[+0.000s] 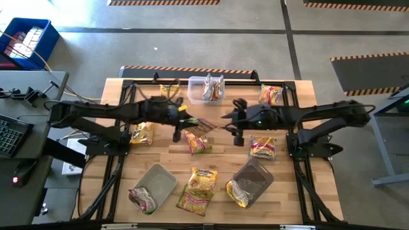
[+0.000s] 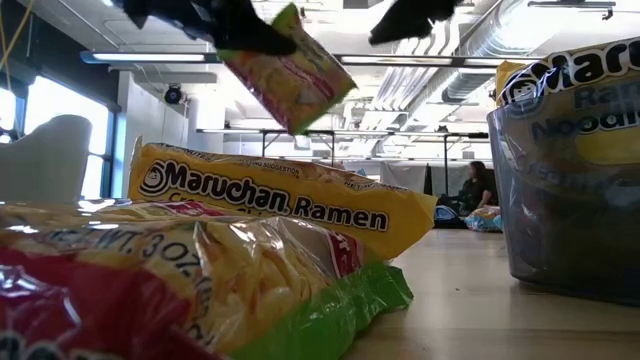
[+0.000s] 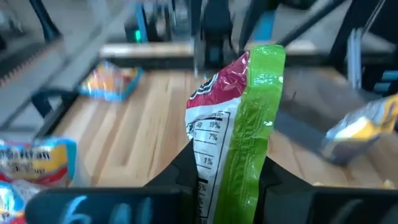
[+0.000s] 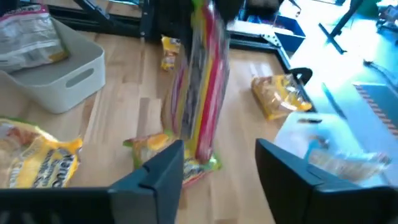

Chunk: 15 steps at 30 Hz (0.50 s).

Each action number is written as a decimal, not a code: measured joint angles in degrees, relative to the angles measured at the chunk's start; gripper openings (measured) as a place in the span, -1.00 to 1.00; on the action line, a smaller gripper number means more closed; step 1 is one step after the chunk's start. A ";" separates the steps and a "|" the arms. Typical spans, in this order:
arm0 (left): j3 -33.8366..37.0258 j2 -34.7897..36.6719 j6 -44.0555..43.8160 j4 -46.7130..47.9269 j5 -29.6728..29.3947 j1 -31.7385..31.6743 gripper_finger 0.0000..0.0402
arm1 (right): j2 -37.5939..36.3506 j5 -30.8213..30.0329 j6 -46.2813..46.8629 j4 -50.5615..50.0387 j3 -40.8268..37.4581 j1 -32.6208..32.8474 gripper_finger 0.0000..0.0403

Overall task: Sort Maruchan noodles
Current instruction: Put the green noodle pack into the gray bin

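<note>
A pink-and-green Maruchan noodles packet point(image 1: 205, 125) hangs above the middle of the table, and my left gripper point(image 1: 185, 122) is shut on its edge. In the left wrist view the packet point(image 3: 239, 118) stands upright between the dark fingers. My right gripper point(image 1: 225, 117) faces it from the right, open and just clear of it; in the right wrist view the packet point(image 4: 202, 81) sits beyond the spread fingers point(image 4: 155, 168). Other noodle packets lie loose at the left point(image 1: 142, 133), below the held one point(image 1: 198, 142), at the right point(image 1: 262, 147) and at the front point(image 1: 203, 179).
A clear tub point(image 1: 195, 83) at the back holds silver packets. A grey-green tub point(image 1: 161, 176) at the front left and a dark tub point(image 1: 255, 176) at the front right each hold a packet. Another packet point(image 1: 271, 94) lies at the back right corner.
</note>
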<state>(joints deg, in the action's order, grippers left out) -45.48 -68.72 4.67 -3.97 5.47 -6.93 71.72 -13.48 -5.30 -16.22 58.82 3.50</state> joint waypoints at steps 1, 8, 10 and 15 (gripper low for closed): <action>1.86 1.26 -0.55 -3.24 0.32 0.04 -0.77 | -1.13 0.03 1.04 2.23 -2.93 0.07 -0.04; 15.45 8.35 -4.41 -28.40 3.07 0.39 -0.78 | -2.06 6.57 7.37 48.40 -26.61 -0.63 0.09; 17.35 8.95 -5.44 -33.03 3.18 0.41 -0.78 | 0.55 9.25 9.53 64.44 -30.52 -0.88 0.13; 17.92 8.98 -5.99 -37.12 3.22 0.94 -0.78 | 7.32 9.71 10.91 78.08 -30.37 -0.89 0.28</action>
<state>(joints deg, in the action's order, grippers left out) -27.56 -59.75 -1.32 -41.09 8.69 -5.99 79.04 -3.77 5.61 61.86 28.45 2.61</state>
